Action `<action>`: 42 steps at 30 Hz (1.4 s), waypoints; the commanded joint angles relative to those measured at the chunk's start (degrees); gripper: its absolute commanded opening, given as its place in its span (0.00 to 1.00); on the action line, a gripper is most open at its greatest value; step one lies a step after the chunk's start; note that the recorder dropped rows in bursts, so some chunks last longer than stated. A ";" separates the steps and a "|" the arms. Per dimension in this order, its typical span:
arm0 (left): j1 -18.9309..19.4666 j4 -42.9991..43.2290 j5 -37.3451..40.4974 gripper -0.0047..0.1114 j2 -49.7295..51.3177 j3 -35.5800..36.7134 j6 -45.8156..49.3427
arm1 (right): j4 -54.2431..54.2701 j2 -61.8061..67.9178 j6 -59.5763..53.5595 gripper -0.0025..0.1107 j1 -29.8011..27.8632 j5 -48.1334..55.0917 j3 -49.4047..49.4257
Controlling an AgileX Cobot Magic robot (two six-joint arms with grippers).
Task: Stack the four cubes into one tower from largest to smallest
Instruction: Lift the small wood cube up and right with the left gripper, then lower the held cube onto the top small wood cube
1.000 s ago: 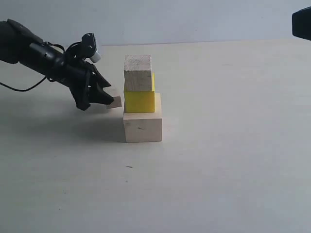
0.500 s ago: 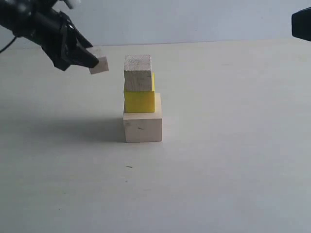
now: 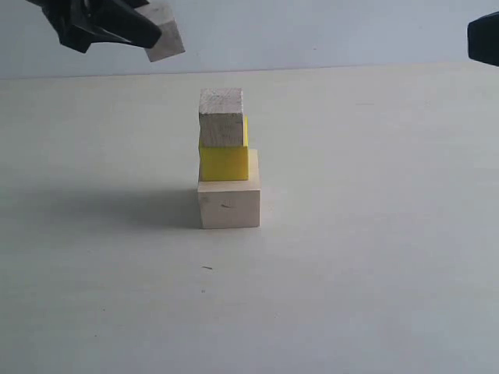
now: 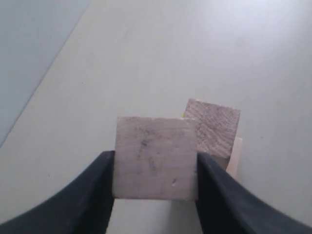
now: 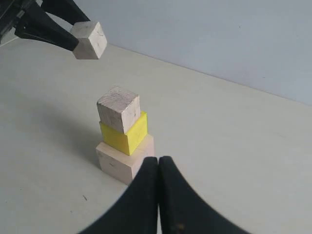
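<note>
Up left of tower [image 3: 226,160] | left hand [image 3: 153,33] pinching smallest cube [image 5: 89,40] | right hand [image 5: 158,161] pressed together

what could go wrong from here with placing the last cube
1. The smallest cube is held tilted, not level, in the left end effector, so it may land on an edge and roll off.
2. The small wood cube sits twisted and off-centre on the yellow cube. That leaves a small, skewed landing spot, and a hard downward nudge could knock it off.

Left gripper [image 4: 155,165] high, fingers [image 4: 95,195] tight on small cube [image 3: 165,33]; right gripper [image 5: 158,163] with fingers together.
</note>
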 commanded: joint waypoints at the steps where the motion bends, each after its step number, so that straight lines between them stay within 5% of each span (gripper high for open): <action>1: -3.52 1.04 0.70 0.04 -0.26 -2.48 -0.58 | 0.05 -0.43 0.00 0.02 0.06 -0.59 0.33; 42: -9.98 7.60 1.64 0.04 6.07 -4.47 -1.02 | 2.50 -0.43 0.00 0.02 0.06 -0.96 0.33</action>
